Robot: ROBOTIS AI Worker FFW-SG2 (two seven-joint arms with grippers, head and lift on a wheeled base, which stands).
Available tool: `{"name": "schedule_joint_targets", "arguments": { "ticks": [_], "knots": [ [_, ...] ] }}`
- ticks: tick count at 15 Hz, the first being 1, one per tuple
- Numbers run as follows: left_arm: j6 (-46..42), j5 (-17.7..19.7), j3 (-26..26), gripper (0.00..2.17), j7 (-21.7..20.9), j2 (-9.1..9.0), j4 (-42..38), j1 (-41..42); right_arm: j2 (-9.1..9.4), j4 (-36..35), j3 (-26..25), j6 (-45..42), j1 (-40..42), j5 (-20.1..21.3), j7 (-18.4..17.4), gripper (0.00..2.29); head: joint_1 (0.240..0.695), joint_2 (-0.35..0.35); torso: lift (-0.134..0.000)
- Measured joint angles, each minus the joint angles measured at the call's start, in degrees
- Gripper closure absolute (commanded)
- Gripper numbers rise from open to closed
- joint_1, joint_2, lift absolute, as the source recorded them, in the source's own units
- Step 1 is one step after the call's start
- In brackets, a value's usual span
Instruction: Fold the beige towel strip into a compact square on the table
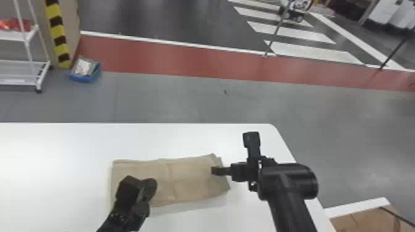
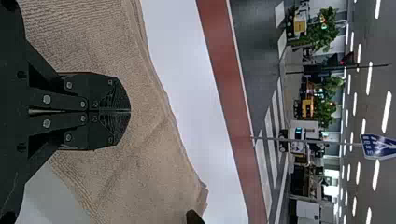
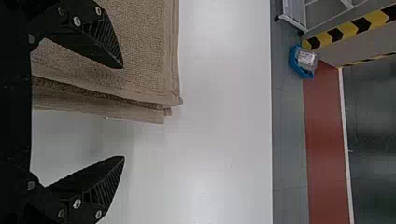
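Note:
The beige towel strip lies flat on the white table, its longer side running left to right, with stacked layers at its right end. Over its left part is my left gripper; in the left wrist view the left gripper is shut above the cloth, with nothing seen between its fingers. At the towel's right end is my right gripper. The right wrist view has the right gripper open, one finger over the towel, the other over bare table beside its layered edge.
The table's far edge runs behind the towel, and its right edge slopes down past the right arm. A cardboard box stands at the lower right. On the floor beyond are a blue bin and a white rack.

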Motion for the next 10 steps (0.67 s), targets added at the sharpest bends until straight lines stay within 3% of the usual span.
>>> {"name": "schedule_joint_targets", "arguments": {
  "ticks": [3, 10],
  "knots": [
    [0.0, 0.0, -0.1, 1.77, -0.1, -0.21, 0.3, -0.3, -0.05, 0.0, 0.2, 2.9, -0.3, 0.4, 0.4, 0.29, 0.695, -0.35, 0.0],
    [0.1, 0.3, -0.2, 1.77, -0.1, -0.16, 0.3, -0.5, 0.01, 0.0, 1.5, 6.3, -1.2, 0.4, 1.5, 0.6, 0.695, -0.35, 0.0]
  ]
}}
